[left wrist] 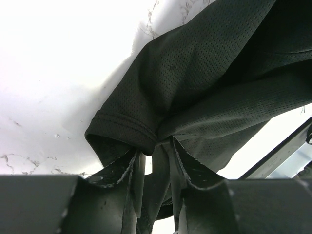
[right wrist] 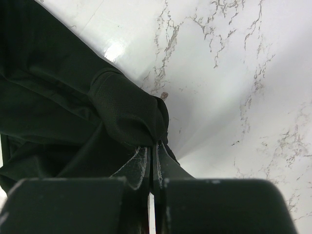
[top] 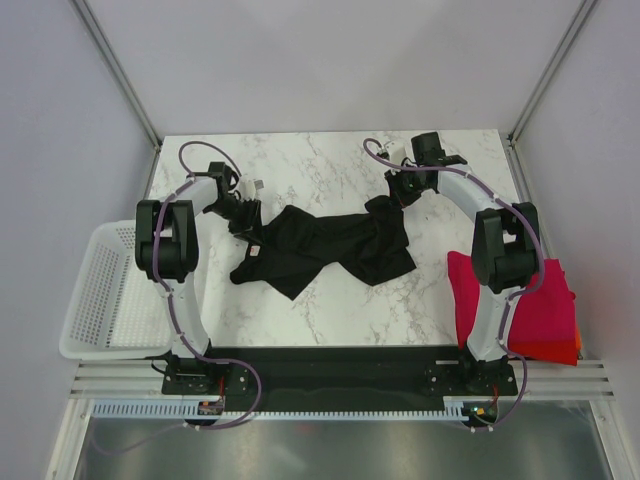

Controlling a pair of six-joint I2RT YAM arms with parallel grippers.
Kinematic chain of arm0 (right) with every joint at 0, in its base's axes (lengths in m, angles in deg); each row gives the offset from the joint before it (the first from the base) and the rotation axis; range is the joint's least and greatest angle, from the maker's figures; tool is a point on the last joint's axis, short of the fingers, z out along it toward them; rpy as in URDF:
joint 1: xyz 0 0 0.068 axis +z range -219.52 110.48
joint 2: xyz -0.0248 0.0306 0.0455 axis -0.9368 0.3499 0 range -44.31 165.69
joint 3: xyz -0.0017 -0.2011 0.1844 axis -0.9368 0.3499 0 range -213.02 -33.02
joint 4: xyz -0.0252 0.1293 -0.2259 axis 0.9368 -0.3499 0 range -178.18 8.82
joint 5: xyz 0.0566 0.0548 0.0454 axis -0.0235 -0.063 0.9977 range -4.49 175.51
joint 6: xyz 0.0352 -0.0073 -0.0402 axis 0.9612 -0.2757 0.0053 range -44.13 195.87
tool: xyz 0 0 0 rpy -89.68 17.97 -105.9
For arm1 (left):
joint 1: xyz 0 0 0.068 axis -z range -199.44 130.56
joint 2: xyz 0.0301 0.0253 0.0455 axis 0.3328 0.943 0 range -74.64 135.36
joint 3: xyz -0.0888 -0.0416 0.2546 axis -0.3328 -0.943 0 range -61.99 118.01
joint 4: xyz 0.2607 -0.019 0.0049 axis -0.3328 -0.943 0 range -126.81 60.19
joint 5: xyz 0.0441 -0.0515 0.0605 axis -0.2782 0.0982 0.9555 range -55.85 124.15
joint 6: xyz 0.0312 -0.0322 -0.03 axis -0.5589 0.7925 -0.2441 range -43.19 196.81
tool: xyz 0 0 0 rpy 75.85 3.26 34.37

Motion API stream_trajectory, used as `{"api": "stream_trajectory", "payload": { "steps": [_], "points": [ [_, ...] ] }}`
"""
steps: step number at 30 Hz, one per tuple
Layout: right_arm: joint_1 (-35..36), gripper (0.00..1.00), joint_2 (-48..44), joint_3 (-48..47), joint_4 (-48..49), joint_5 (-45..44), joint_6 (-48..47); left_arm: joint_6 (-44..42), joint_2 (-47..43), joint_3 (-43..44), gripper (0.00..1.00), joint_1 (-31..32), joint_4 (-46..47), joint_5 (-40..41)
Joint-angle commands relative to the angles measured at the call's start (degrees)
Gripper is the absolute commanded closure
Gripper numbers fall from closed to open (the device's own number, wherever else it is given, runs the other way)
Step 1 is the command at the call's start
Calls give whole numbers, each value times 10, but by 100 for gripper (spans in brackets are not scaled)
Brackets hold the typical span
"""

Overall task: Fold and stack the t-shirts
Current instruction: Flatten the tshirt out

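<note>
A black t-shirt [top: 320,245] lies crumpled and stretched across the middle of the marble table. My left gripper [top: 245,213] is at its left end. In the left wrist view the jaws [left wrist: 157,146] stand part-way apart around a fold of the shirt's sleeve [left wrist: 195,73], and light shows beside the left pad. My right gripper [top: 397,190] is at the shirt's right end. Seen from the right wrist, it [right wrist: 157,144] is shut on a bunched edge of the black cloth [right wrist: 122,107]. A folded magenta-red t-shirt [top: 535,295] lies on an orange-red one [top: 555,350] at the right edge.
A white mesh basket [top: 95,300] sits on the table's left edge, beside the left arm. The right arm's upright link stands just in front of the folded stack. Grey walls enclose the table on three sides.
</note>
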State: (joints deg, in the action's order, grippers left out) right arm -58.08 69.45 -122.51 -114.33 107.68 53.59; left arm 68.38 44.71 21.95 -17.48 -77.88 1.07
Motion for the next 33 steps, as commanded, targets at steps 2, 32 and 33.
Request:
{"api": "stream_trajectory", "payload": {
  "steps": [2,32,33],
  "points": [
    [-2,100,-15,-2,12,7,0,9,-11,13,68,1,6,-16],
    [-34,100,-137,3,10,6,-61,-55,-250,47,98,-69,-27,-44],
    [-35,100,-143,11,12,2,-65,-55,-256,44,98,-72,-26,-43]
  ]
}}
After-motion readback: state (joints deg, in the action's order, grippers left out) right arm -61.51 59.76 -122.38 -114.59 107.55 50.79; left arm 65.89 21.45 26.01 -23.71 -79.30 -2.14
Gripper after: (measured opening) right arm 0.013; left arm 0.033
